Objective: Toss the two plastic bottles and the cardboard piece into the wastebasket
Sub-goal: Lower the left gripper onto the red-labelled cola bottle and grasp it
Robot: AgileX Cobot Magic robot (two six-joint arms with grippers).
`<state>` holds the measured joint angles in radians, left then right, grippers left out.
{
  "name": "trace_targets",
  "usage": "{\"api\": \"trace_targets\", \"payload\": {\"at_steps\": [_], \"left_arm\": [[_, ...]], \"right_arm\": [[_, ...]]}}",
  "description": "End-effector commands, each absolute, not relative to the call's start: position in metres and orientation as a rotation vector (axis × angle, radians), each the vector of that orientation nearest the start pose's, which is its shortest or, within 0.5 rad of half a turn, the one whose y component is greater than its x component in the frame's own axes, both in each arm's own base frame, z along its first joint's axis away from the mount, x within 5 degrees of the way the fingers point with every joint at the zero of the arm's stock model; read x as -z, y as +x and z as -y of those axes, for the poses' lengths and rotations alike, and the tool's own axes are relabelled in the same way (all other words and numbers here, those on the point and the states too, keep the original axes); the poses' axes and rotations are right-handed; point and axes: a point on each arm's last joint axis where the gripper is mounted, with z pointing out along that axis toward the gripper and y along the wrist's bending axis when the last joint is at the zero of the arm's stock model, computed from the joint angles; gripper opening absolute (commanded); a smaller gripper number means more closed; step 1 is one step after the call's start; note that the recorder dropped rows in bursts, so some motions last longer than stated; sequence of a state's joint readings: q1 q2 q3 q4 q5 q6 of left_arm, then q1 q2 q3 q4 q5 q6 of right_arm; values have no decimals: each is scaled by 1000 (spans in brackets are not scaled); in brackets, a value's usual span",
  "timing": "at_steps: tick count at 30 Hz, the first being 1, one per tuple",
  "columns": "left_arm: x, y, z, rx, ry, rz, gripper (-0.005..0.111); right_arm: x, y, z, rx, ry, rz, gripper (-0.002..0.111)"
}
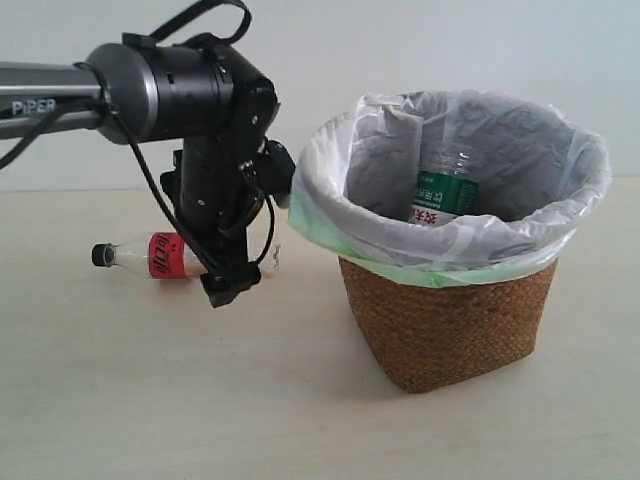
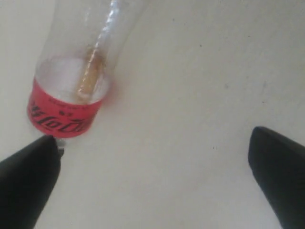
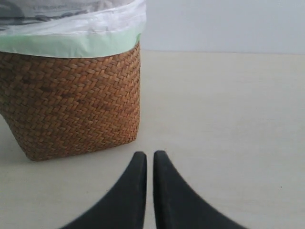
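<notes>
1. Nearest us stands the wastebasket (image 1: pixel 450 320), with its plastic bag (image 1: pixel 330 190) folded over the rim.
2. Inside the wastebasket we see the green-label bottle (image 1: pixel 443 195) standing on end against the plastic bag.
3. We find the red-label bottle (image 1: pixel 150 257) lying on its side on the table (image 1: pixel 120 400), well apart from the wastebasket, black cap pointing away from it.
4. Our left gripper (image 2: pixel 152 138) hangs over that bottle with its fingers spread wide and holding nothing; one fingertip is just beside the red label.
5. Our right gripper (image 3: pixel 150 157) is well away from the wastebasket, its fingers drawn almost together with only a thin slit between them, gripping nothing.
</notes>
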<state>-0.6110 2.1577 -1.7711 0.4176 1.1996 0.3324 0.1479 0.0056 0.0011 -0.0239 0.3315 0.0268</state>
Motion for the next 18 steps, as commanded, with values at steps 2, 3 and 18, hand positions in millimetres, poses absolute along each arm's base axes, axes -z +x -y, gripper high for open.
{"api": "trace_targets", "payload": {"at_steps": [2,3,18], "left_arm": [[-192,397,227,-578,1551,-2411,105],[-193,400,225,-571,1537,-2395,105],[-163,449,172,-441,1554,-2302,105]], "right_arm": [[-184,53,-7,-92,-134,-1801,2],[-184,53,-7,-92,-134,-1801,2],[-184,53,-7,-92,-134,-1801,2]]}}
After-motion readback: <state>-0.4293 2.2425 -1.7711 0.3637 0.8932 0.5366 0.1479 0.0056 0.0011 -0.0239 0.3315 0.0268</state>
